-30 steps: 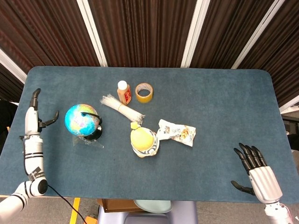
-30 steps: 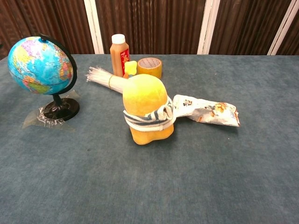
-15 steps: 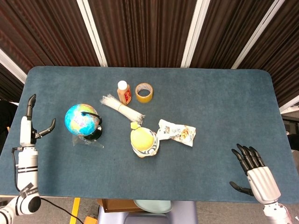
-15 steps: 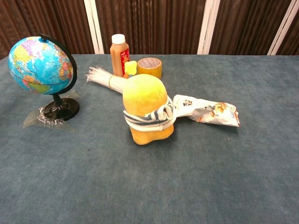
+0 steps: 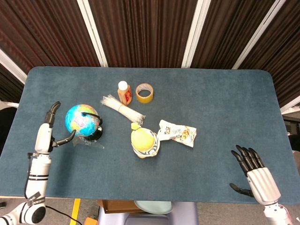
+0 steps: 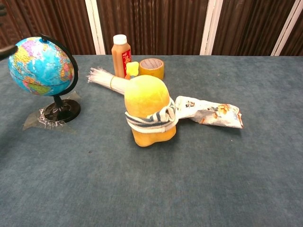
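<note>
Six things on the blue surface (image 5: 220, 103), one of each: a globe (image 5: 81, 121) at center left, an orange bottle (image 5: 124, 93), a tape roll (image 5: 144, 93), a bundle of clear sticks (image 5: 123, 108), a yellow plush toy (image 5: 143, 142) and a snack bag (image 5: 178, 132). Left hand (image 5: 48, 133) sits just beside the globe, fingers spread, holding nothing. Right hand (image 5: 255, 176), lower right, is splayed and empty too.
</note>
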Tool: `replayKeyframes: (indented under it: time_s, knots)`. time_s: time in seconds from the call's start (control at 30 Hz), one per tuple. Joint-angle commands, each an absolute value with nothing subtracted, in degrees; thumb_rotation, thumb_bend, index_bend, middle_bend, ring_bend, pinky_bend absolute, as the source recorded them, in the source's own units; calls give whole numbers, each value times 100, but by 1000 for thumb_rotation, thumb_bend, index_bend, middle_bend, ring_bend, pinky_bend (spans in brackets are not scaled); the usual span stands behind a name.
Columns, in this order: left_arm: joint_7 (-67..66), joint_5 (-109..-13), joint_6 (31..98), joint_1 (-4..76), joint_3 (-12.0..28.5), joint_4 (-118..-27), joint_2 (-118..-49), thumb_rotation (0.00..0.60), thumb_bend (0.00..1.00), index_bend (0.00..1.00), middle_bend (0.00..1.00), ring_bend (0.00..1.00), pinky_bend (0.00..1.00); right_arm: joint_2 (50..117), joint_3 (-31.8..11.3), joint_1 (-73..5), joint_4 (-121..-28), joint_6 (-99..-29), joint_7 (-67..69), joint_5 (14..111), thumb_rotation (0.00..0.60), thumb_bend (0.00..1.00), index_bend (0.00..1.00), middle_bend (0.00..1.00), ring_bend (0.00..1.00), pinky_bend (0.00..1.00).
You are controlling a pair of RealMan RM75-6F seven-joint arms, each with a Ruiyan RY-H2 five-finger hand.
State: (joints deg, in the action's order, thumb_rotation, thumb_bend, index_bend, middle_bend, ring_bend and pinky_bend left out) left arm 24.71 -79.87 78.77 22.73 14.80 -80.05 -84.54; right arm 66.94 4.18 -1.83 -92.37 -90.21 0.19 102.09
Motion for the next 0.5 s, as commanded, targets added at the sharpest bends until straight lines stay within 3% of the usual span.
replayKeyframes:
  time_s: [0.03,0.5]
  knots:
    - [2111,-8061,7958,2389,1460,-7768,-8714,535,289,0,0,0,0,6675,420,-190,-9253,-9018,46,10205,600,121,0,0,0,0]
    - [2166,-7817,7743,2485,1520,-7473,-8893,554,295,0,0,0,0,6646,421,-171,-9247,-9077,107,10212,600,121,0,0,0,0]
